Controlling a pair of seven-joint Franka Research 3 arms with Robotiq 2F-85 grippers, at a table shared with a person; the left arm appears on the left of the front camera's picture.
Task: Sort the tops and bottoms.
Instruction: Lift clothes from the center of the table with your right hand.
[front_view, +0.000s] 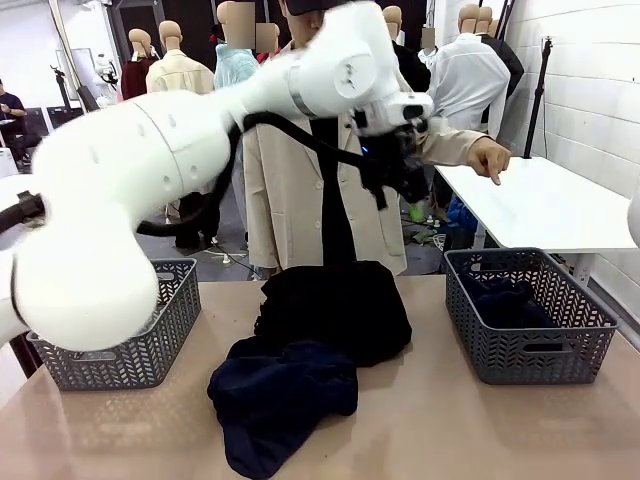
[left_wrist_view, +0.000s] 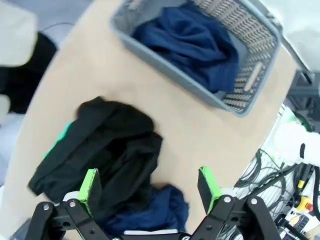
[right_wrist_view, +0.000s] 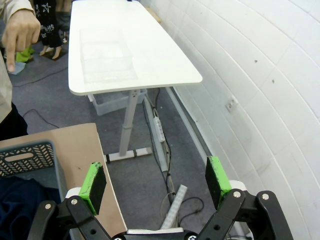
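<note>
Left arm arches high across the middle, left gripper (left_wrist_view: 150, 192) hanging over the black garment (left_wrist_view: 110, 150), jaws wide apart. A sliver of the green bottoms (left_wrist_view: 61, 139) peeks from under it. Right gripper (right_wrist_view: 156, 182) gapes empty beside the basket (right_wrist_view: 30, 157), past the table's edge.

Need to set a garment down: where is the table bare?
Bare tabletop lies between the clothes pile and the right basket, also in front of the left basket. The middle is crowded by the pile.

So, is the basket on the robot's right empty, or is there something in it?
Not empty: the right basket holds dark blue clothing, lying crumpled inside, below its rim.
</note>
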